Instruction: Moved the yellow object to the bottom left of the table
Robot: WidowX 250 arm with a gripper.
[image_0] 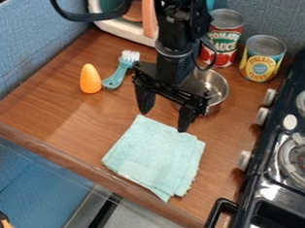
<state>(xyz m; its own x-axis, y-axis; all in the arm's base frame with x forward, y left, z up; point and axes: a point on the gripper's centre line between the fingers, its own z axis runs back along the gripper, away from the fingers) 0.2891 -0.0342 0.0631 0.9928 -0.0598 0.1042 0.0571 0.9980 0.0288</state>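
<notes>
The gripper [164, 120] hangs over the middle of the wooden table, just above the back edge of the folded cloth. Its two fingers stand apart, with nothing between them. A yellow-orange, egg-like object [90, 79] with a rounded, tapering top stands upright on the left part of the table. It lies to the left of the gripper and a bit farther back, apart from it.
A teal brush [120, 71] lies right beside the yellow object. Behind the gripper are a metal pot [215, 88], partly hidden, and two cans. A light green cloth [153, 157] lies at front centre; the stove [268, 174] borders the right side.
</notes>
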